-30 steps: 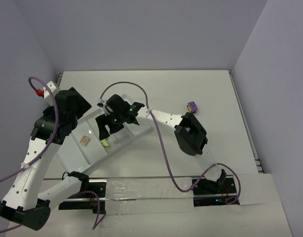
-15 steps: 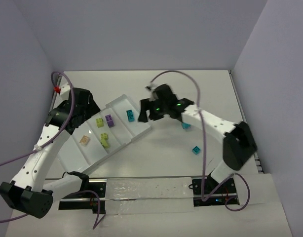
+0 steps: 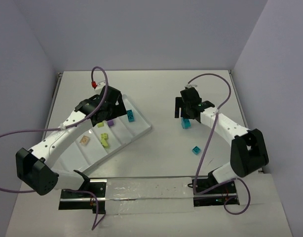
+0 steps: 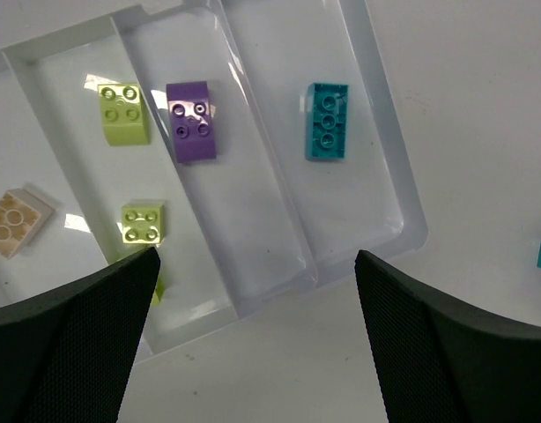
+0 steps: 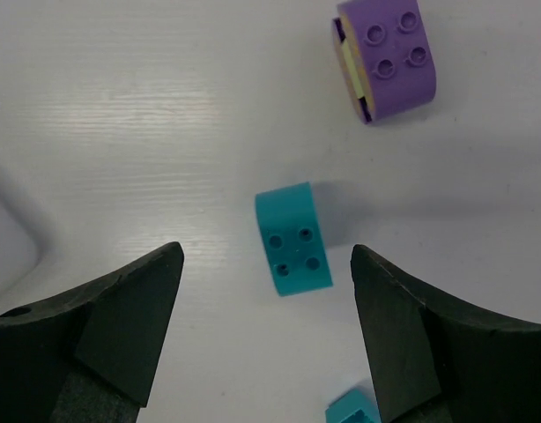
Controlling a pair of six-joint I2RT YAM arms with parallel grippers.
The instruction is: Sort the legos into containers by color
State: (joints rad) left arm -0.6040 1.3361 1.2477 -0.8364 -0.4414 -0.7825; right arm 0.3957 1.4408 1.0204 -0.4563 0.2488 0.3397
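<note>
The glossy, ridged tray [image 3: 137, 129] is laid diagonally, long axis near-left to far-right. The left gripper [image 4: 255, 260] and right gripper [image 5: 265, 264] are held apart, a studded teal brick [image 5: 293, 238] seen below the right.

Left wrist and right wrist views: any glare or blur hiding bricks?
Left wrist: bright glints along the tray ridges, purple brick sharp, studs readable. Right wrist: streaky sheen on the table, teal brick crisp, with a soft shadow to its right.

White table [image 3: 156, 84] between pale lilac walls [image 3: 141, 29]; glossy strip [image 3: 141, 190] along near edge
</note>
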